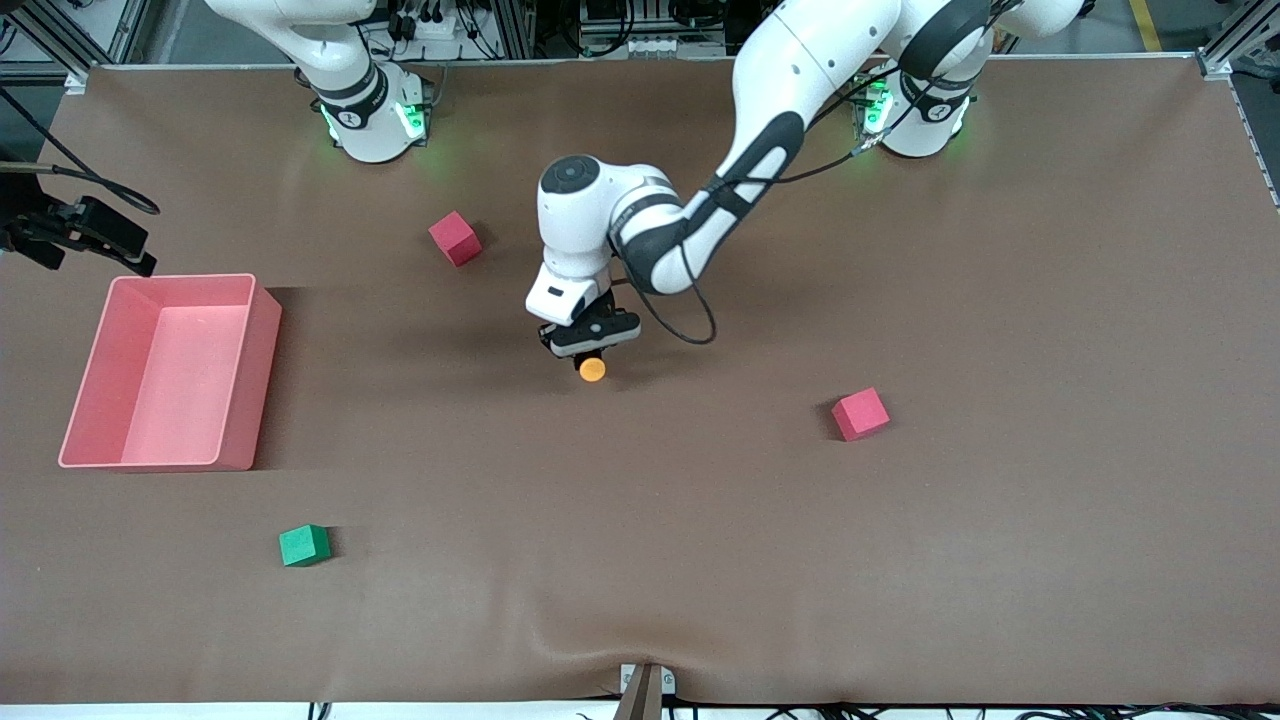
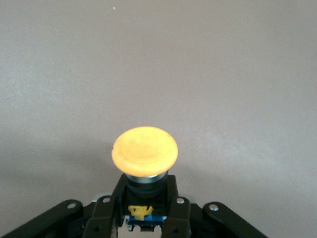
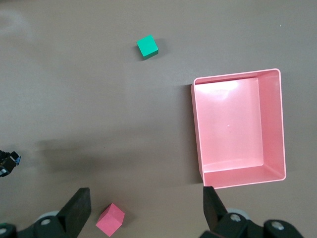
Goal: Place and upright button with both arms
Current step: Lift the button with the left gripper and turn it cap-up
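So the left arm (image 1: 800,90) is reaching in from its base to about the middle of the bench (image 1: 1000,560); its hand (image 1: 590,352) is clamped tight on the button (image 1: 592,369), gripping the black body from both sides; in the left wrist view the fingers (image 2: 105,218) sit either side of the body with the orange cap (image 2: 144,151) poking out past the tips and a bit of blue and yellow showing at the other end. From the front the cap faces roughly toward the camera, so the button's lying sideways in the grip, not upright; whether it's touching the bench I can't tell.

Right arm (image 1: 340,70) is just waiting; its hand is visible at the left edge from the front, and the right wrist view has its fingers (image 3: 79,208) spread wide with nothing between them, looking down on the pink bin (image 3: 240,129).

Other stuff: the bin sits toward the right arm's end; a green cube (image 1: 304,545) lies nearer the front camera than the bin; one red cube (image 1: 455,238) sits near the right arm's base; another red cube (image 1: 860,413) is toward the left arm's end, a bit nearer the camera than the button.
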